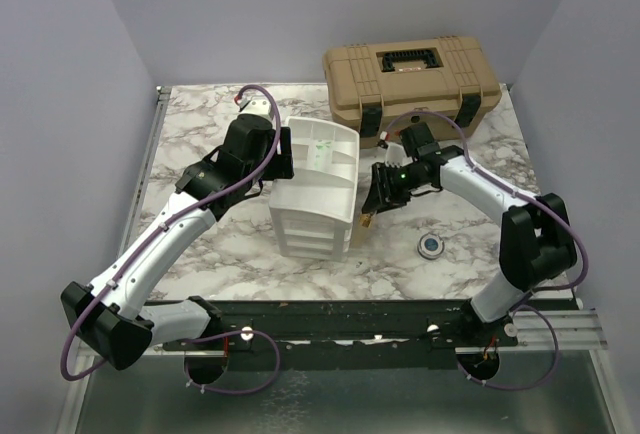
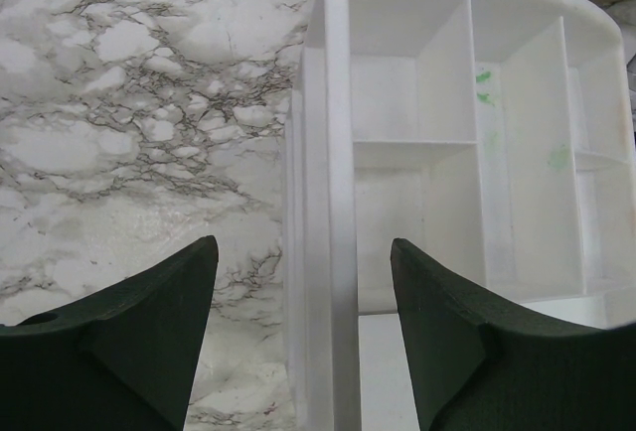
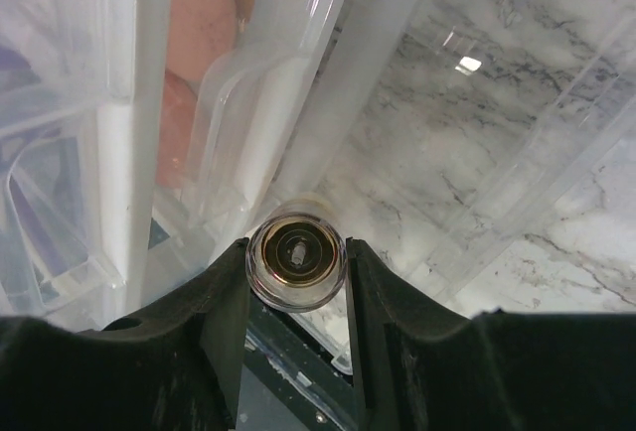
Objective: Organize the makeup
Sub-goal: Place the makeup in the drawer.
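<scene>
My right gripper [image 3: 296, 244] is shut on a small tube [image 3: 295, 262], seen end-on with a clear cap and a gold core. It holds the tube against the right side of the white drawer unit [image 1: 312, 194], over a clear drawer [image 3: 497, 183] that stands pulled out. Pink discs [image 3: 204, 39] show through the clear plastic of a drawer. A round blue-centred compact [image 1: 431, 245] lies on the marble to the right. My left gripper [image 2: 303, 242] is open, its fingers straddling the left wall of the unit's top tray [image 2: 328, 153] without touching it.
A tan toolbox [image 1: 410, 79] stands closed at the back right. The top tray's compartments [image 2: 517, 173] hold nothing but faint green marks. Marble table [image 1: 200, 134] surrounds the unit, with grey walls on three sides.
</scene>
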Robot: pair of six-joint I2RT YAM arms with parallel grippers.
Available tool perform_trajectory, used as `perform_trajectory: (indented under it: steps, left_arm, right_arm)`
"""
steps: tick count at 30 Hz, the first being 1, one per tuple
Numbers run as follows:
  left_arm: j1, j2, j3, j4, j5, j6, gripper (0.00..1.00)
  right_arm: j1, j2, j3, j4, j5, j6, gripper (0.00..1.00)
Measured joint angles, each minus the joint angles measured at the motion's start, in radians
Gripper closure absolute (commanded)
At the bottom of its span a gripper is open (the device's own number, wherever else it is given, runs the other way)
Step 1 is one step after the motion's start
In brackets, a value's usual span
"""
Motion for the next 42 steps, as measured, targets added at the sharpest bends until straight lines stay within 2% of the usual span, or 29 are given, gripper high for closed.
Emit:
perform_trajectory:
  steps: [11, 34, 42]
  left_arm:
    - [0.0, 0.015, 0.003, 0.009, 0.0, 0.0, 0.28]
    - [0.0, 0.03, 0.01, 0.009, 0.0, 0.001, 0.27]
    - [0.0, 0.03, 0.01, 0.009, 0.0, 0.0, 0.28]
  right_arm:
    - [0.0, 0.082, 0.074, 0.001, 0.068, 0.026, 0.6]
    - [0.039, 0.116, 0.08, 0.017, 0.158, 0.06, 0.54]
    - [0.071, 0.12, 0.079, 0.017, 0.165, 0.054, 0.45]
